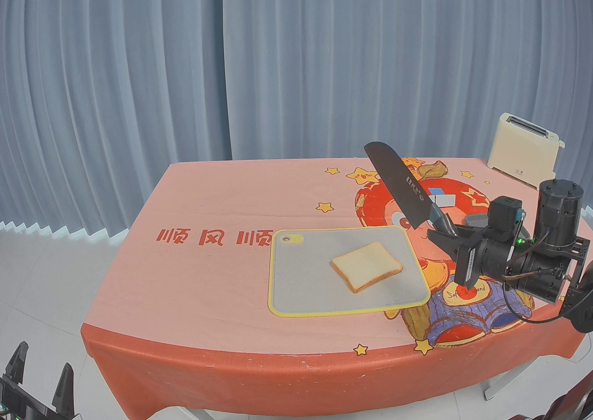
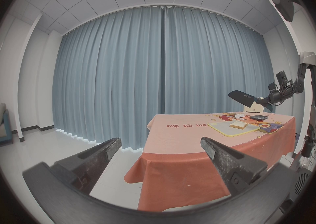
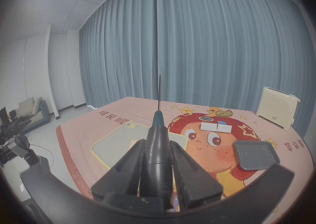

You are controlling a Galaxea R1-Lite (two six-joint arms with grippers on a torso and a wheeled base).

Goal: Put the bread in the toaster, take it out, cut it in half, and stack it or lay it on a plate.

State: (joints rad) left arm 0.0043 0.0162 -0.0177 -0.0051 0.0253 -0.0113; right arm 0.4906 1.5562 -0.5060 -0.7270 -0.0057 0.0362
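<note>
Bread [image 1: 366,265], one square pale slice with a tan crust, lies flat and uncut on the grey cutting board with a yellow rim [image 1: 309,282], in the board's right half. The board rests near the front of the surface covered by an orange-pink cartoon-print cloth [image 1: 235,205].

The right gripper [image 1: 450,231] hangs above the surface just to the right of the board, its fingers [image 3: 192,175] clamped on the dark handle of a black-bladed kitchen knife [image 1: 398,183]. The blade slants up and away from the gripper, its tip over the far side of the surface, clear of the bread and the board.

The cream-coloured two-slot toaster [image 1: 525,149] stands at the far right corner, well apart from the board. A dark grey rectangular tray [image 3: 256,154] lies on the cloth between the toaster and the front edge. Two small white blocks with a blue one [image 1: 441,197] sit beyond it.

The left gripper [image 2: 160,144] is off the surface's left front corner, low and well apart from everything on it, its fingers spread wide with nothing between them.
</note>
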